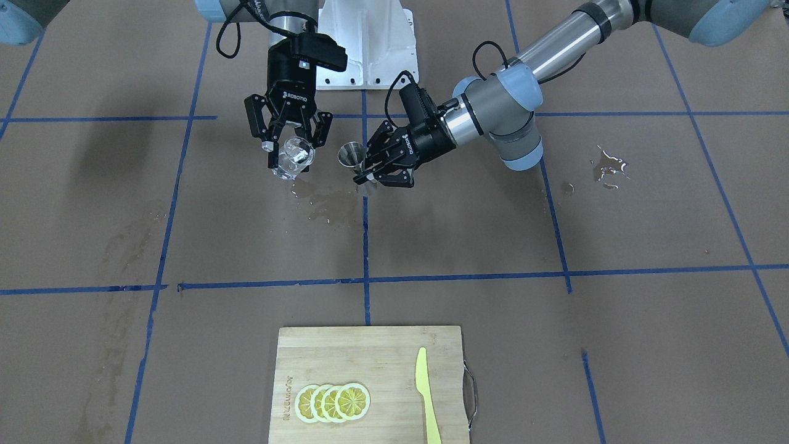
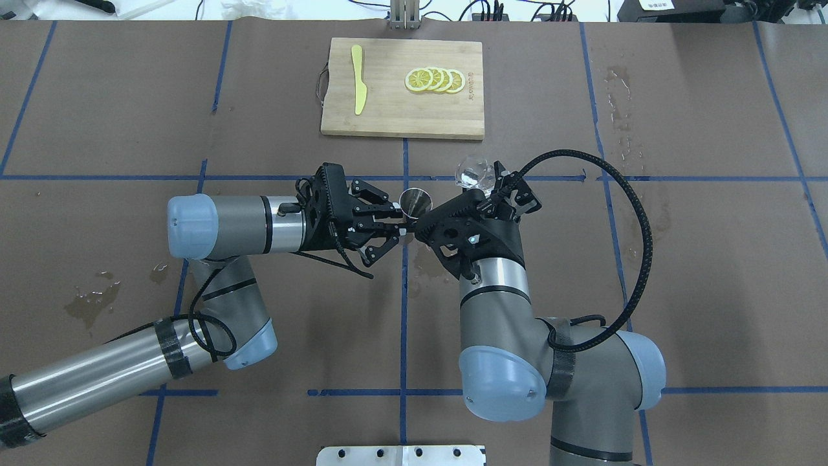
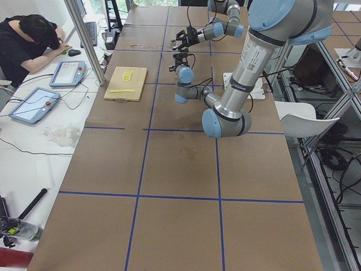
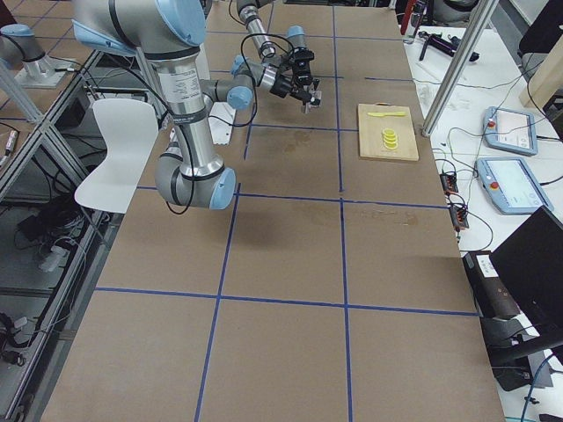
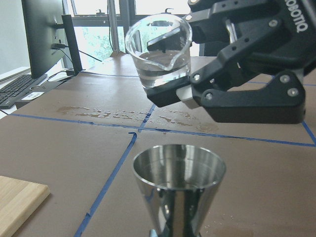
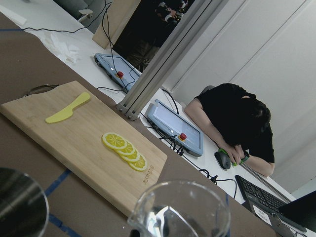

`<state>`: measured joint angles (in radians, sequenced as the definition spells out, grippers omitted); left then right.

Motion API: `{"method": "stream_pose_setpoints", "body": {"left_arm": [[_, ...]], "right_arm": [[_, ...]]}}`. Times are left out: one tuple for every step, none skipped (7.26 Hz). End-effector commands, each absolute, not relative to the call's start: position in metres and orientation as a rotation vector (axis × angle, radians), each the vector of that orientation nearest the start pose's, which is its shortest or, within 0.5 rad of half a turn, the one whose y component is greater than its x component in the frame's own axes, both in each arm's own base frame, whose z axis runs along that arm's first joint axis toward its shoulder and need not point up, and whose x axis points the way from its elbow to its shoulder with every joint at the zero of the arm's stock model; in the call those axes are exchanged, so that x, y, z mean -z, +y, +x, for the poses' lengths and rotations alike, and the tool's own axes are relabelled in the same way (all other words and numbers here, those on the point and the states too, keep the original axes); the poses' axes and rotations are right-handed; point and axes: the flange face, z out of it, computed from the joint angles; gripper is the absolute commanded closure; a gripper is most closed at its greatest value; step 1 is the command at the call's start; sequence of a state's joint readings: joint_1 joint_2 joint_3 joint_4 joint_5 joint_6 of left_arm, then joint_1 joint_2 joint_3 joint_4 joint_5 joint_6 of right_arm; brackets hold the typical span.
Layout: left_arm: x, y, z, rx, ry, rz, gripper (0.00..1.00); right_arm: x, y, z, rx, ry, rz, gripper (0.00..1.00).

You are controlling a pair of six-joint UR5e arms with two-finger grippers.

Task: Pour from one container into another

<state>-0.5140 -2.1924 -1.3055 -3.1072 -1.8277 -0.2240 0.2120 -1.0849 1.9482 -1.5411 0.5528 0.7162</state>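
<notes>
You see a clear cup (image 5: 159, 54), silver jigger (image 5: 178, 182), brown counter (image 1: 555, 345) gridded in blue tape (image 1: 366, 246), yellow knife (image 1: 425, 394) and slices (image 1: 333, 402), tan board (image 1: 370, 357).

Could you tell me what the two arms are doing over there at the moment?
The right gripper holds a clear glass cup with some liquid in it, raised beside and above the steel jigger, which the left gripper grips at its waist. The cup's lip faces the jigger, but nothing is pouring yet.

cup (image 1: 294, 158) beside jigger (image 1: 352, 153), knife (image 1: 426, 394) on board (image 1: 363, 354)
</notes>
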Motion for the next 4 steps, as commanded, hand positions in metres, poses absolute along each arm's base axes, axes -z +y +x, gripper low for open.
{"method": "stream_pose_setpoints", "body": {"left_arm": [[-0.2464, -0.4258, 0.5346, -0.801, 1.314, 1.46, 1.0], [-0.2464, -0.4249, 0.5352, -0.803, 1.317, 1.459, 1.0], [-0.2464, -0.425, 0.5352, -0.802, 1.316, 1.459, 1.0], [-0.2464, -0.425, 0.5352, -0.802, 1.316, 1.459, 1.0]], "right_arm": [[-0.1866, -0.3237, -0.505, 0.137, -0.18, 1.218, 1.0], [-0.1826, -0.3209, -0.5069, 0.138, -0.181, 1.222, 1.0], [-0.1808, -0.3172, -0.5105, 0.16, -0.153, 1.227, 1.0], [-0.1779, -0.3164, -0.5109, 0.197, -0.108, 1.241, 1.0]]}}
